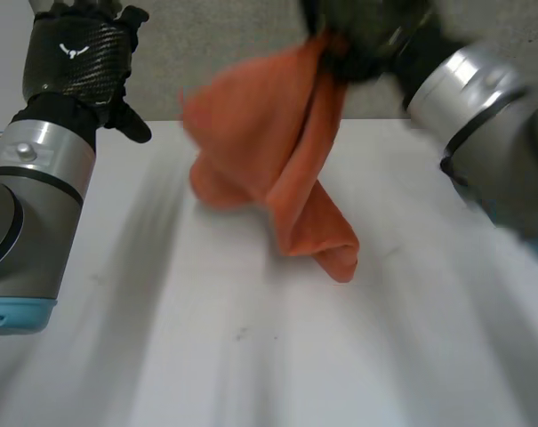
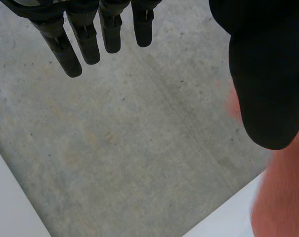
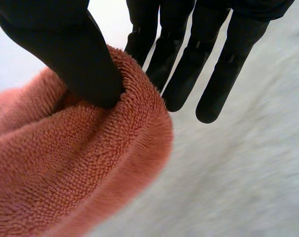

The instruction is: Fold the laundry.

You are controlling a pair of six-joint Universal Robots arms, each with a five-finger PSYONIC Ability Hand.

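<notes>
One hand, the right hand (image 1: 366, 36), is clamped on a bunched edge of the orange towel (image 1: 286, 160), which dangles crumpled over the worktop (image 1: 251, 356). The left hand (image 1: 77, 58) hangs spread and empty. Folding looks barely begun, with no fold made yet.

Robot's left hand (image 2: 268, 74), fingers straight and apart from the thumb, in front of grey wall (image 2: 129, 148); blurred orange cloth (image 2: 282, 197) beside the thumb, near white tabletop (image 2: 226, 224)

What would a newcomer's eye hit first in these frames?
The orange terry towel hanging bunched over the far middle of the white table, pinched at its top by the black right hand. The left hand is raised at the table's far left, fingers straight and empty.
</notes>
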